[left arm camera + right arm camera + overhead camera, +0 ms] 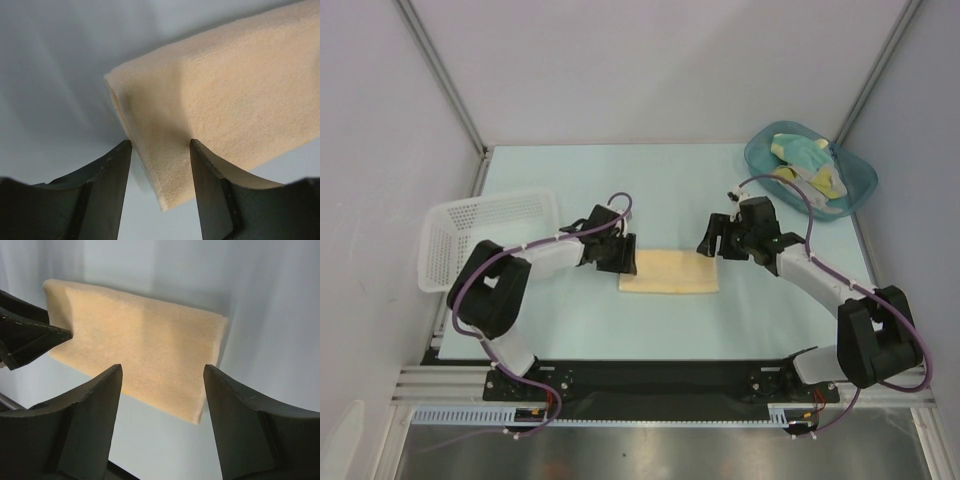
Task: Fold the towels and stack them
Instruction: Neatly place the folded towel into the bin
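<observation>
- The left arm [550, 252] rises from its base at the table's [660, 190] near edge, elbow out toward the left edge and forearm pointing right toward the middle.
- The left gripper [617, 256] tilts downward, jaws apart.
- The right arm [810, 272] slants from the near right corner toward the middle.
- The right gripper [712, 240] faces left, jaws spread wide.

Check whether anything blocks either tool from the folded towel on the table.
Nothing visible does. The folded towel lies flat on the bare table, with the left tool open at its left end and the right tool open at its right end, and no object between.
</observation>
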`<state>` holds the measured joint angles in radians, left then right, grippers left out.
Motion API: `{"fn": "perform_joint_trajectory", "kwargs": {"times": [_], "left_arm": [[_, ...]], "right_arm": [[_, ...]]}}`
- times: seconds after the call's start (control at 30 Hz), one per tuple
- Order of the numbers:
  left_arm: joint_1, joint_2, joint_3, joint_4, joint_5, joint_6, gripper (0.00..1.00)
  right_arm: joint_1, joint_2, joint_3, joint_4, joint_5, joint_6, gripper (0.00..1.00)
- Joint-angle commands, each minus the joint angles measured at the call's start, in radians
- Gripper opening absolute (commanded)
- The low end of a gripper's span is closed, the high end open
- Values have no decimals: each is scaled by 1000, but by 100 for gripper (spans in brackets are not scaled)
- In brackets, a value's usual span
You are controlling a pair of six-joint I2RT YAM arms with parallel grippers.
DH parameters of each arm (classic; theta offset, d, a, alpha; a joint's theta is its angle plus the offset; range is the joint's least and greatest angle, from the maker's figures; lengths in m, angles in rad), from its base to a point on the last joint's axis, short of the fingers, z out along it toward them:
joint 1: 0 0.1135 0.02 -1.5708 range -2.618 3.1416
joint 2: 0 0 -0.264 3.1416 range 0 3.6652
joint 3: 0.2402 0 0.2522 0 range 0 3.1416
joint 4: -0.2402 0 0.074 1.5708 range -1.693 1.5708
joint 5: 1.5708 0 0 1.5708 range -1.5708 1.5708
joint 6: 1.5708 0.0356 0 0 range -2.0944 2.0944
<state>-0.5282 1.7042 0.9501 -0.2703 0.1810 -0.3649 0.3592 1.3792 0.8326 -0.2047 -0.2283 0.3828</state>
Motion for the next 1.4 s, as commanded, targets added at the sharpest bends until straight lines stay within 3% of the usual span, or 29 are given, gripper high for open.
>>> {"fn": "perform_joint_trajectory", "kwargs": {"times": [0.0, 0.1, 0.2, 0.3, 0.33, 0.37, 0.47, 0.9, 1.37], "left_arm": [[-36, 35, -7, 16, -15, -43, 55], [-59, 51, 7, -12, -53, -60, 50], [-72, 72, 32, -47, -103, -89, 38], [-78, 86, 58, -67, -104, -117, 15], [-78, 87, 74, -88, -112, -124, 2], [-79, 83, 85, -107, -118, -129, 0], [-81, 46, 139, -206, -173, -128, 0], [-73, 3, 452, -696, -495, -56, 0], [114, -3, 676, -914, -716, 38, 0]], "right_arm": [[12, -32, -3, 4, -6, -12, 73], [17, -40, -4, 1, -3, -15, 77], [29, -55, -12, 7, -2, -12, 82], [37, -65, -13, 4, 0, -9, 88], [37, -72, -15, 1, 0, -10, 90], [38, -78, -18, -1, 1, -10, 93], [38, -109, -21, -15, 13, -7, 100], [37, -169, -9, -58, 66, -4, 100], [20, -128, 14, -76, 63, -38, 100]]}}
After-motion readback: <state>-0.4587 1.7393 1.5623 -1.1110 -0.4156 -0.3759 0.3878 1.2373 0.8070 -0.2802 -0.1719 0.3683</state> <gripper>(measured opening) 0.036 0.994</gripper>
